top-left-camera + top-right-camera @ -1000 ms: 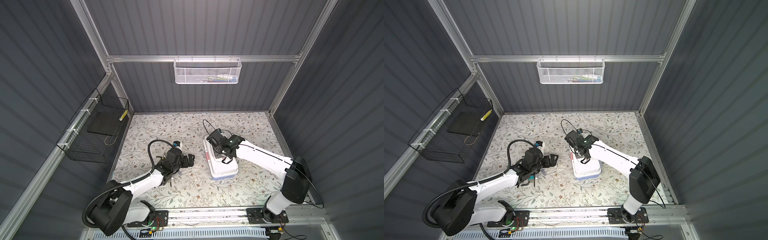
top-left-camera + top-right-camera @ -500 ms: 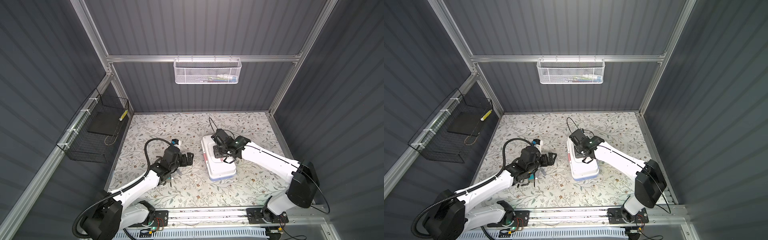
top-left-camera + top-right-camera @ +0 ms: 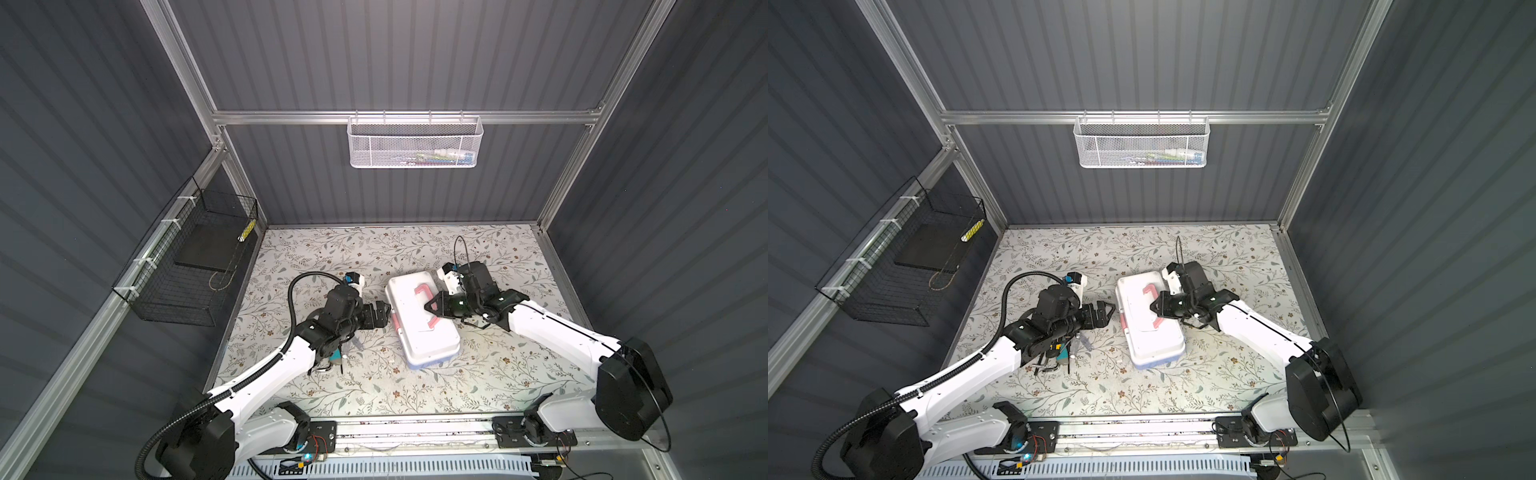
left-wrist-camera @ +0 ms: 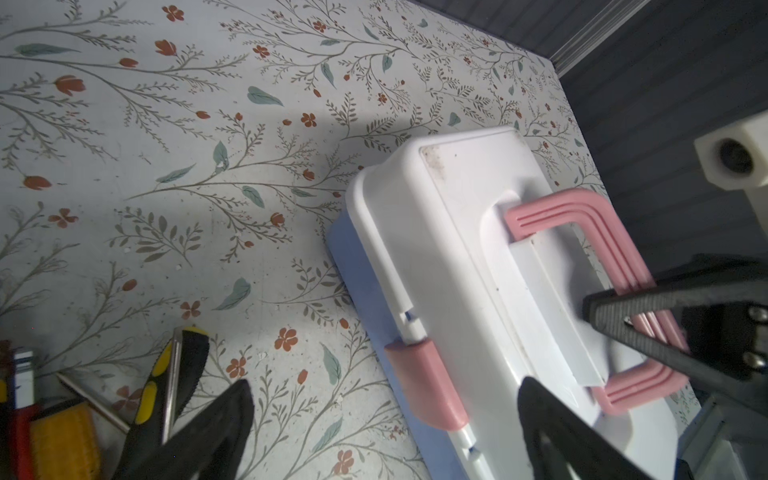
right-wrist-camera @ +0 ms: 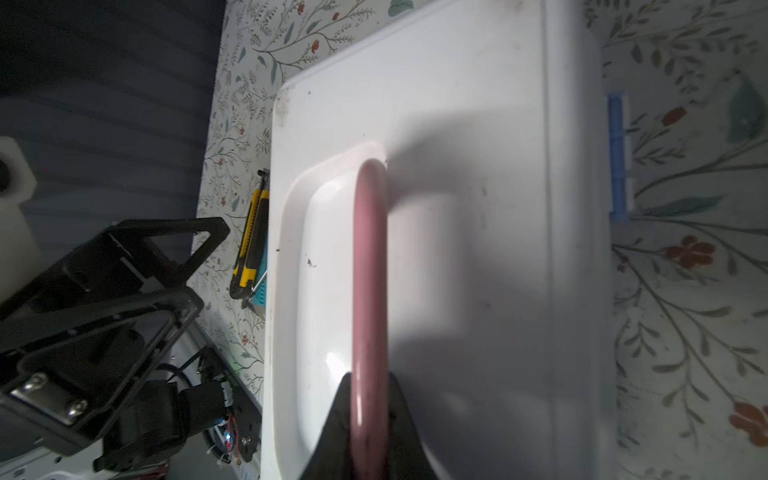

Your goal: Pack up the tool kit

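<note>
- Right gripper (image 5: 370, 395) jaws pinch the pink handle (image 5: 370, 249), likely steadying the closed tool kit (image 3: 422, 347).
- Left gripper (image 3: 383, 316) jaws are spread beside its latch (image 4: 424, 386); whether the latch is fastened is unclear.

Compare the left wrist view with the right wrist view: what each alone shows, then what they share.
Only the left wrist view: the pink latch. Only the right wrist view: the blue hinge piece, and the left gripper from outside, jaws open. Both: the white lid, the pink handle with the right gripper shut on it, and the yellow-black utility knife.
</note>
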Robot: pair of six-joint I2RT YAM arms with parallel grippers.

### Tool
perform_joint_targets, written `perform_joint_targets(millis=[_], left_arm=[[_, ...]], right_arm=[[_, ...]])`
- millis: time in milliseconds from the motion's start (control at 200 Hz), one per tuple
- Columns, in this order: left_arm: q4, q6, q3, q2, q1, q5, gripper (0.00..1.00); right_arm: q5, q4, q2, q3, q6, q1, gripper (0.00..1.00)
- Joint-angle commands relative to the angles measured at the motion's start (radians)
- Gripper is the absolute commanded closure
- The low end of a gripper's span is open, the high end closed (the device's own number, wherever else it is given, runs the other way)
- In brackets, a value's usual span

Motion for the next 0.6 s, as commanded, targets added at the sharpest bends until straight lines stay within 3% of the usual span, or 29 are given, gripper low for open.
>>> perform_joint_targets(millis=[0, 110, 265, 415, 595], left_arm=[[-0.03, -0.004, 0.052, 0.011, -0.007, 0.09, 0.01], [-0.031, -0.012, 0.078, 0.037, -0.009, 0.118, 0.0], [-0.01, -0.03, 0.104, 0.07, -0.016, 0.151, 0.01], [0.01, -0.039, 0.135, 0.091, -0.043, 0.154, 0.01], [0.071, -0.106, 0.155, 0.112, -0.056, 0.198, 0.01]], right_arm=[[-0.234, 0.253, -0.023, -0.084, 0.105, -0.074, 1.0], [-0.301, 0.323, -0.045, -0.16, 0.147, -0.153, 1.0], [-0.319, 0.291, -0.092, -0.225, 0.127, -0.235, 1.0], [-0.278, 0.16, -0.123, -0.251, 0.056, -0.301, 1.0], [-0.153, 0.039, -0.179, -0.243, -0.021, -0.305, 1.0]])
